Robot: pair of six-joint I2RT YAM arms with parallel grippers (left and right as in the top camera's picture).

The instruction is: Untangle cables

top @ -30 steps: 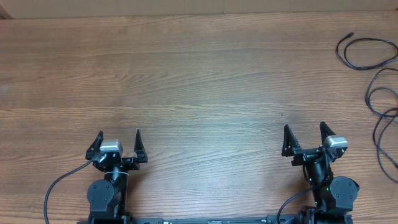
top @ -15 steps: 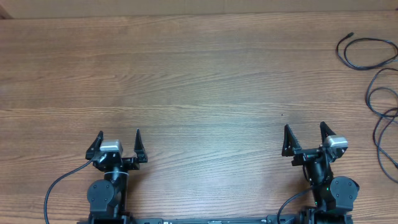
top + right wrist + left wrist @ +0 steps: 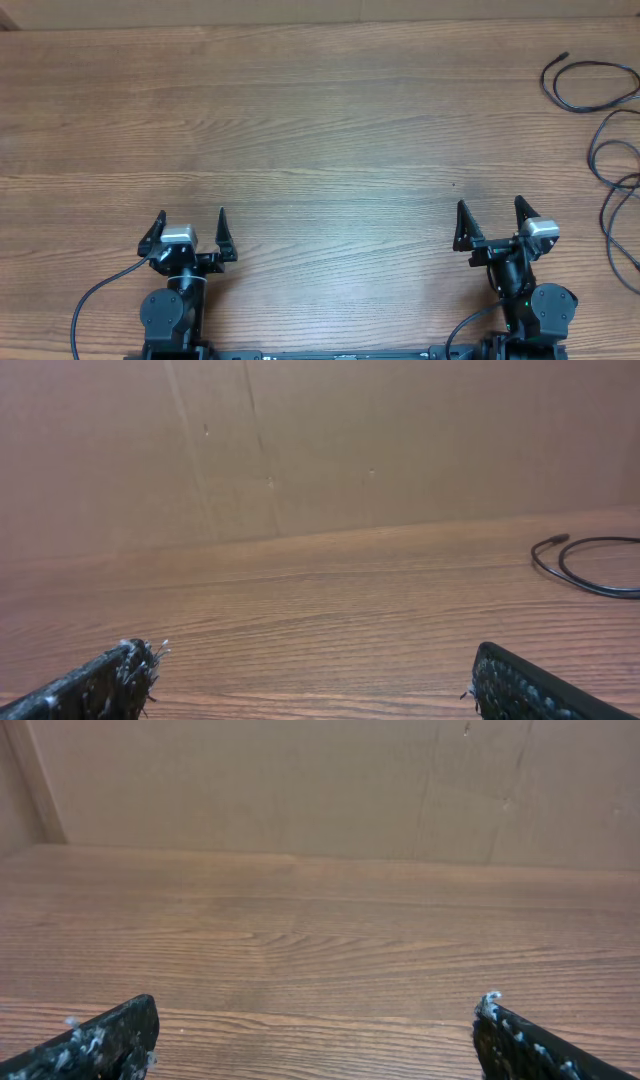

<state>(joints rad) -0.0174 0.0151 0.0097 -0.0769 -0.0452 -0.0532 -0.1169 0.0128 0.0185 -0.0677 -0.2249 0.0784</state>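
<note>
Presently the left gripper [image 3: 191, 215] and right gripper [image 3: 489, 205] stand released, jaws wide, at the lower frame. Well apart, the cables [image 3: 546, 82] lie on the table [image 3: 320, 120] at upper right, cut off by the frame edge; their full run cannot be made out.

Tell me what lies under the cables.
Under the cables only the wooden table shows; nothing else lies beneath the visible loops. They run off the right edge of the picture, so what lies under the rest cannot be seen.
</note>
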